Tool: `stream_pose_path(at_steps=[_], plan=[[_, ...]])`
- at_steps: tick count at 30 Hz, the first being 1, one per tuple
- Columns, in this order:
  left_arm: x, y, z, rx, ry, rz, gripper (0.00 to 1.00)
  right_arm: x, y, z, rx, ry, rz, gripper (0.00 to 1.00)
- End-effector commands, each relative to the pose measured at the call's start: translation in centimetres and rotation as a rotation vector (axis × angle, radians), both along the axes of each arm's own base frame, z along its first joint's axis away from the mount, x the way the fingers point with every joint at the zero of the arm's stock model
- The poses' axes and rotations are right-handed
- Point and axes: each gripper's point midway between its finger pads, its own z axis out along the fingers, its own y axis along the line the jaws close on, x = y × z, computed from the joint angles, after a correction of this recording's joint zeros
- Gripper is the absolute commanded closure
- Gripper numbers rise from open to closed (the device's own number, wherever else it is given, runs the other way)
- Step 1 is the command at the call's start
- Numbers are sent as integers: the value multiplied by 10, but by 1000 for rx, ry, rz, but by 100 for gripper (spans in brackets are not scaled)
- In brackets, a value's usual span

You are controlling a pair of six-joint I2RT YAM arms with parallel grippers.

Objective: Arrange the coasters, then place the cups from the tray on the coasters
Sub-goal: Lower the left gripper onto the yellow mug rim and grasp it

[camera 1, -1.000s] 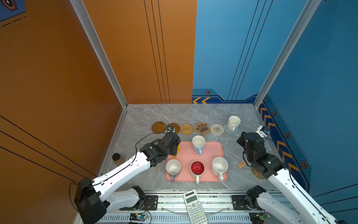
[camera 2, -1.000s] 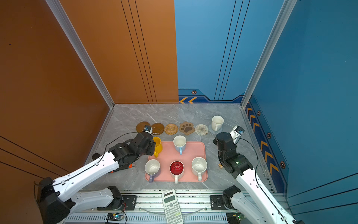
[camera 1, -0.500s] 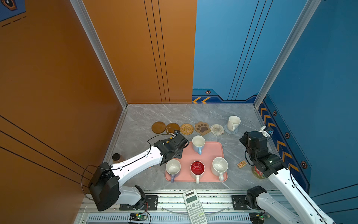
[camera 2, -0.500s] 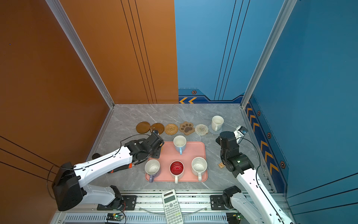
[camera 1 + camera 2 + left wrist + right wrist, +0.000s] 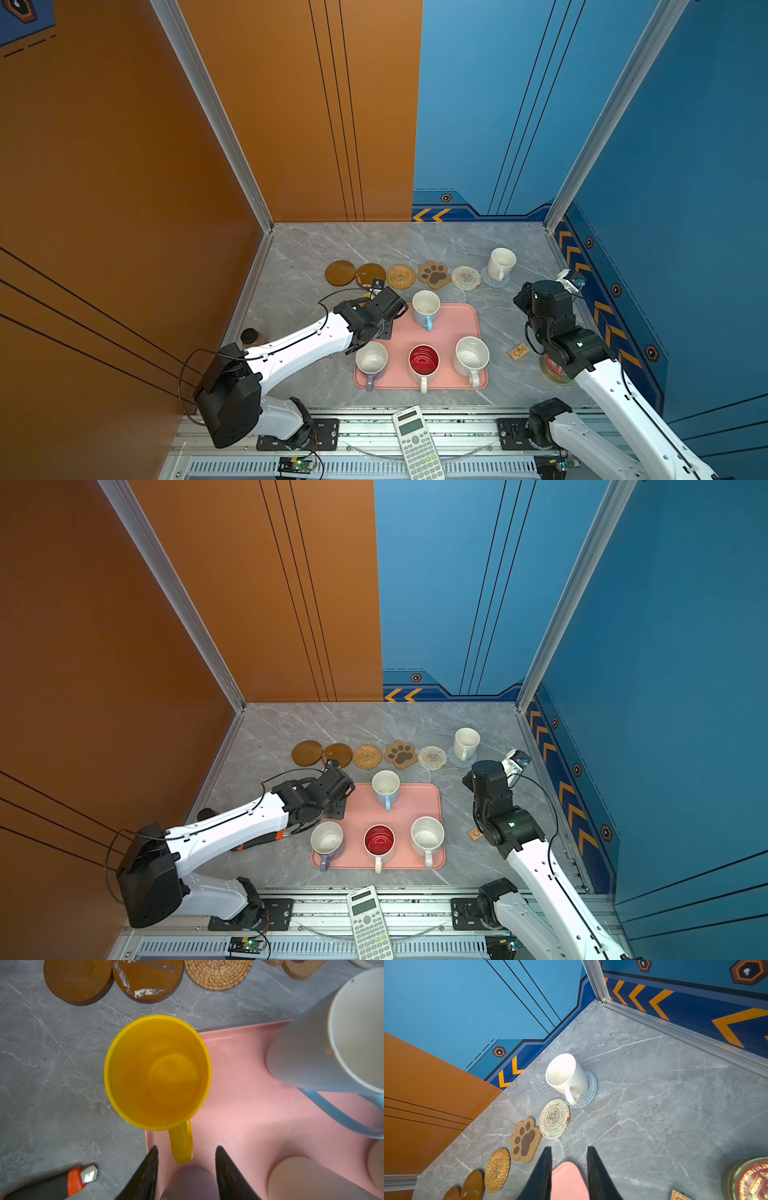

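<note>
A yellow cup (image 5: 158, 1072) stands upright at the far left corner of the pink tray (image 5: 457, 324). My left gripper (image 5: 187, 1148) is open, its jaws either side of the cup's handle without touching it; in both top views it (image 5: 386, 307) hides that cup. On the tray also stand the light-blue cup (image 5: 425, 307), lilac cup (image 5: 371, 359), red-inside cup (image 5: 423, 360) and speckled cup (image 5: 471, 355). The coasters (image 5: 400, 276) lie in a row behind the tray. A plain white cup (image 5: 566, 1076) sits on the pale-blue coaster (image 5: 589, 1093). My right gripper (image 5: 569, 1148) hangs open and empty beside the tray's far right corner.
A red-lidded tin (image 5: 555, 368) and a small tan card (image 5: 518, 352) lie right of the tray under the right arm. A calculator (image 5: 415, 440) rests on the front rail. A dark jar (image 5: 249, 336) and an orange-and-black tool (image 5: 62, 1182) sit left of the tray.
My left gripper has moved right to the yellow cup's handle and its jaws have narrowed a little. The right arm has barely moved.
</note>
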Motion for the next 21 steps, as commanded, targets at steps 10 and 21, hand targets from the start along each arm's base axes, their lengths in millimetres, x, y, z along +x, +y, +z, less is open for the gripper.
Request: stream_pose_path(at_steps=[10, 21], plan=[[1, 2, -20, 63, 46, 33, 56, -5, -6, -8, 2, 34, -15, 73], [8, 6, -33, 85, 61, 58, 60, -6, -10, -11, 9, 38, -31, 72]])
